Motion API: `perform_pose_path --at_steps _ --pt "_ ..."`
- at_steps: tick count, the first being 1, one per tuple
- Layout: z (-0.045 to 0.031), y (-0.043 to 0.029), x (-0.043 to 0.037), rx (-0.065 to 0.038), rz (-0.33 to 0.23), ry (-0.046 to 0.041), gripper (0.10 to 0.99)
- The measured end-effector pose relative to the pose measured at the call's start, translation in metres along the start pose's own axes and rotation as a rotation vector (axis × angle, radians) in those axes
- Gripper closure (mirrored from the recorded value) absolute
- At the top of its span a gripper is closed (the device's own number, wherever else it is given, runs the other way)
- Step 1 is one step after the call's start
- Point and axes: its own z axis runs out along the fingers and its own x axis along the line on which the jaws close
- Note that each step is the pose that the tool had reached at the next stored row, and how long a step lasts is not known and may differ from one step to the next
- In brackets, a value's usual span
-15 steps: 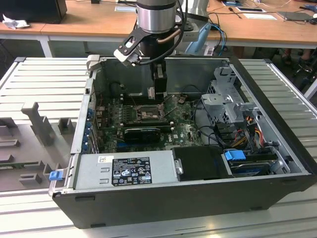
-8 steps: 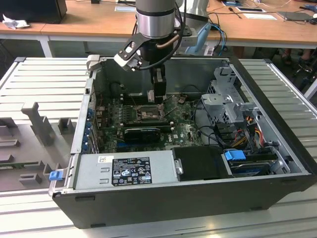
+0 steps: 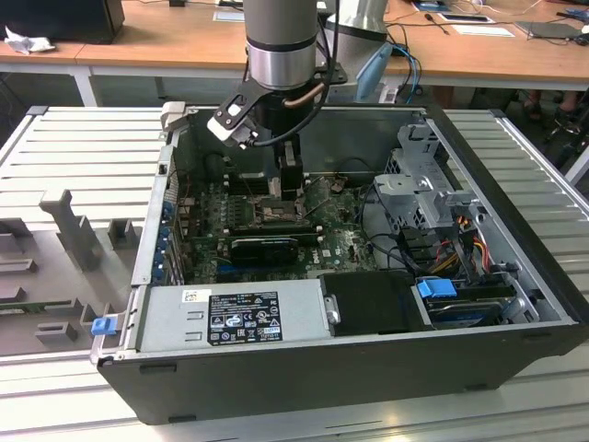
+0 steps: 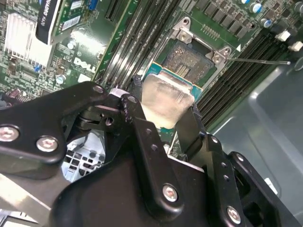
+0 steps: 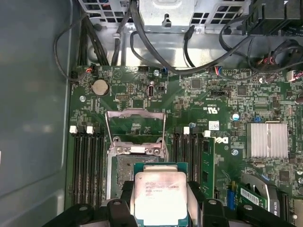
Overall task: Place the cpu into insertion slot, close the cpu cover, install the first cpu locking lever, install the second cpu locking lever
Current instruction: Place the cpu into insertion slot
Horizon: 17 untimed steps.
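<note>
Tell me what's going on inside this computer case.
The arm's gripper has the cpu clamped between its fingers, right over the open insertion slot on the green motherboard. The cpu cover is swung back, leaving the slot bare. The cpu does not look seated yet.

A grey ribbed table (image 3: 83, 147) carries an open computer case (image 3: 350, 368), which lies on its side beneath the claw (image 3: 287, 195). Grey moulded holders (image 3: 74, 235) rest on it, well to the exterior view's left of the claw.
</note>
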Motion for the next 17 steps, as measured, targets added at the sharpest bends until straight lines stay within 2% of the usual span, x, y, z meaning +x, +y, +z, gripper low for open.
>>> perform_pose_path --at_steps 10,17 --pt "0.0052 -0.0019 -0.0001 0.000 0.000 0.0001 0.557" --pt "0.0161 -0.0034 -0.0003 0.000 0.000 0.0000 0.557"
